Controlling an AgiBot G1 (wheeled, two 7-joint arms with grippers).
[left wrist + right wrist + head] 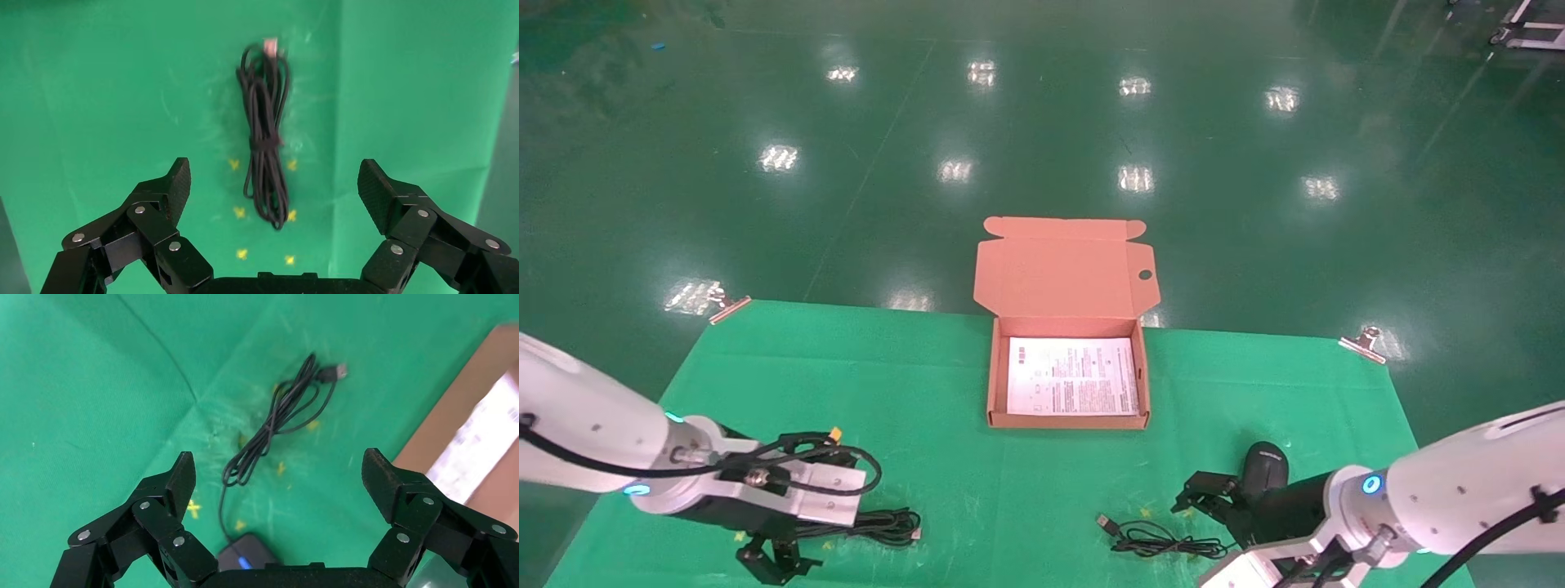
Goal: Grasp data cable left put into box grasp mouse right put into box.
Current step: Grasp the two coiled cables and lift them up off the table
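The data cable, a black elongated coil with a small plug, lies on the green cloth at the front left. My left gripper hovers open and empty just near of it. In the left wrist view the coil lies ahead, between the spread fingers of the gripper. The black mouse sits at the front right with its cord bundled to its left. My right gripper is open and empty above the mouse. In the right wrist view the mouse shows a blue light under the gripper, with the cord beyond. The open brown box stands at mid-table.
A white printed sheet lies in the box, whose lid folds back away from me. The box corner shows in the right wrist view. Metal clips hold the green cloth at its far corners. Yellow marks dot the cloth.
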